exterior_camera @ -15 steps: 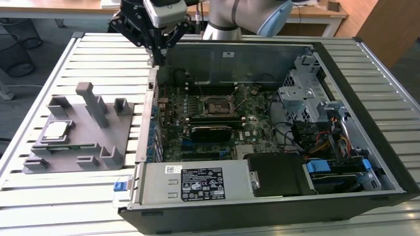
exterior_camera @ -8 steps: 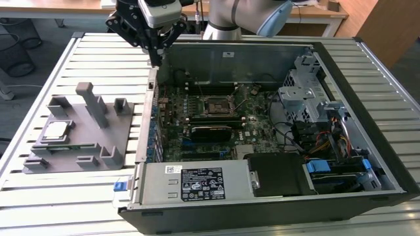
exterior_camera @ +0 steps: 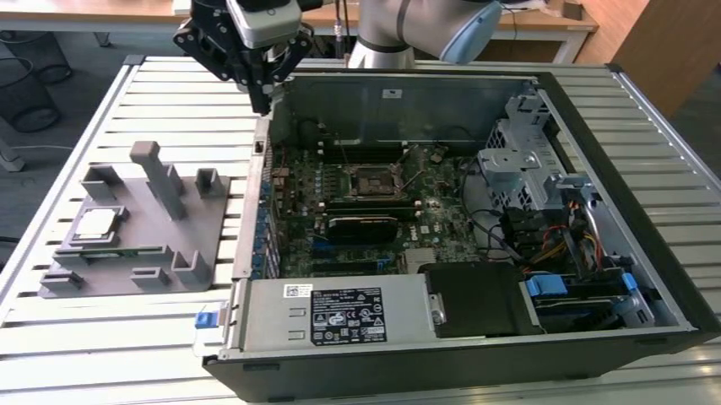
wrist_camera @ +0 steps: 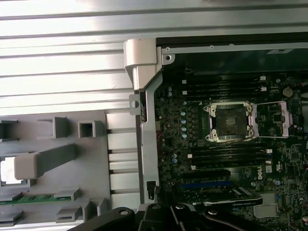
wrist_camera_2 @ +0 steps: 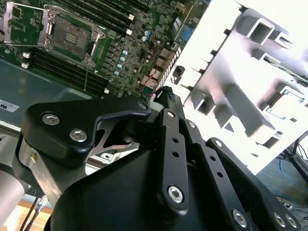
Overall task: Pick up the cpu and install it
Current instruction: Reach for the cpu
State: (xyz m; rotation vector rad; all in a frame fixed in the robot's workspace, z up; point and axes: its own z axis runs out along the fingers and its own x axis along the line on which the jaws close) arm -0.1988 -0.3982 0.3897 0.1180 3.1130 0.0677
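We see one slatted white table (exterior_camera: 113, 337) carrying everything. On it lies one open computer case (exterior_camera: 631, 211), which takes up the centre and the exterior view's right. One green motherboard (exterior_camera: 299, 181) lies flat on the floor of the case. Just beside the case, at the exterior view's left, sits one grey fixture (exterior_camera: 208, 219) with several upright posts.

One gripper (exterior_camera: 262, 103) hangs in the upper left of the exterior view, over the case wall that faces the fixture. In the second wrist view its black fingers (wrist_camera_2: 169, 102) are pressed together at the tips, with nothing between them.

One black square socket (exterior_camera: 370, 180), ringed by a metal frame, sits in the middle of the motherboard, below and to the right of the gripper in the exterior view.

We count one cpu (exterior_camera: 94, 222). It lies flat on the left part of the fixture, silvery top up, well apart from the fingers and lower left of them. Being square, it shows no long axis. Its edges follow the fixture's edges, and we cannot tell which way its corner mark points.
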